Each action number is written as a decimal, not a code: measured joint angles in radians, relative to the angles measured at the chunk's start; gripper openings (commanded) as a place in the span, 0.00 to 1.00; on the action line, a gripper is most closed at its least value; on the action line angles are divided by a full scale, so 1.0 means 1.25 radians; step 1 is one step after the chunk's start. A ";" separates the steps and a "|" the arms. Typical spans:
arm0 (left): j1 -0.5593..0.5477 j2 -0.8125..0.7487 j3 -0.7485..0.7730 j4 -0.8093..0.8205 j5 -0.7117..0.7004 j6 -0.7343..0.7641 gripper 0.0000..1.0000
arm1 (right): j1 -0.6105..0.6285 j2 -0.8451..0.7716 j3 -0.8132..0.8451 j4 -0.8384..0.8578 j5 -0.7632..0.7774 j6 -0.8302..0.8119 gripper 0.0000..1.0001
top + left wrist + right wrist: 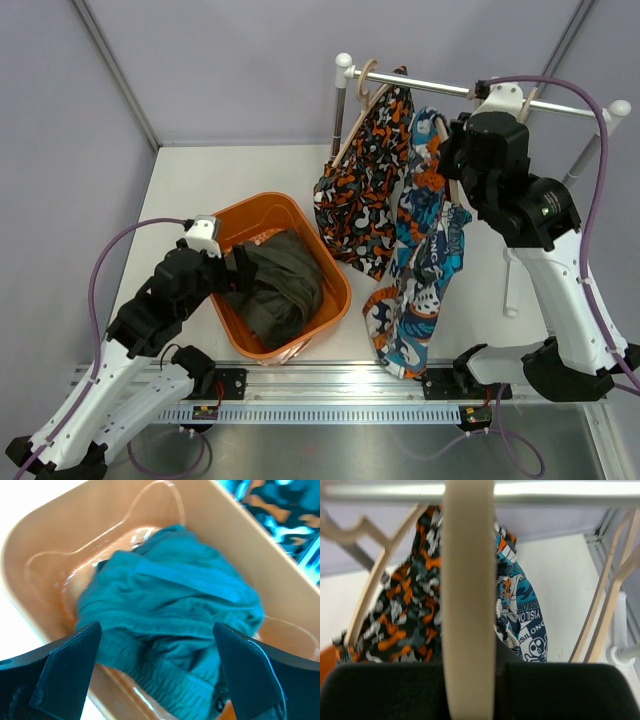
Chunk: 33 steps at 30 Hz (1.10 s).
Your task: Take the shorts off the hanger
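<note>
Room: white table point(200, 180) boxed in by plain grey walls point(250, 60).
Left gripper point(156, 630): hangs over the orange basket point(240, 545), fingers spread fully apart, nothing between them. Its finger bases are cut off by the bottom edge of the wrist view.
Olive-green shorts point(285, 285): crumpled in the basket, off any hanger. They look teal through the wrist camera. How they are folded underneath cannot be made out.
Orange-black-white shorts point(365, 190): hang from a wooden hanger point(345, 140) on the metal rail point(430, 85). Their attachment is hidden by cloth.
Blue swirl shorts point(425, 260): hang just right of the blotch-print pair, touching it, with the lower end down at the table's near edge. Their top is beside the right gripper, and they still sit on the pale hanger it holds.
Right gripper point(470, 675): up by the rail, fingers clamped on a pale hanger bar point(467, 605). The fingertips are hidden from above.
Far right: further bare hangers point(600, 605), cut off by the frame edge.
</note>
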 measured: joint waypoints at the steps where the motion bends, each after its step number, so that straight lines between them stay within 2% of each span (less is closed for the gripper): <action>1: 0.000 0.000 0.002 0.006 0.015 0.002 0.99 | 0.000 -0.013 -0.020 -0.015 -0.027 0.003 0.00; 5: -0.005 0.038 0.053 0.012 0.070 0.009 0.99 | 0.001 -0.065 -0.104 -0.058 -0.128 0.021 0.00; 7: -0.039 0.081 0.100 0.020 0.070 0.011 0.99 | 0.008 -0.089 -0.143 -0.073 -0.160 0.030 0.00; 13: -0.292 0.281 0.302 0.058 -0.028 0.016 0.99 | 0.085 -0.147 -0.214 -0.111 -0.196 0.057 0.00; 15: -0.335 0.363 0.363 0.081 -0.057 0.010 0.99 | 0.125 -0.160 -0.224 -0.114 -0.193 0.070 0.00; 19: -0.356 0.467 0.409 0.145 -0.067 -0.028 0.99 | 0.201 -0.193 -0.251 -0.121 -0.179 0.098 0.00; 27: -0.380 0.594 0.476 0.238 -0.067 -0.114 0.99 | 0.337 -0.224 -0.304 -0.148 -0.093 0.154 0.00; 33: -0.398 0.635 0.480 0.293 -0.066 -0.157 0.97 | 0.364 -0.224 -0.324 -0.152 -0.032 0.182 0.00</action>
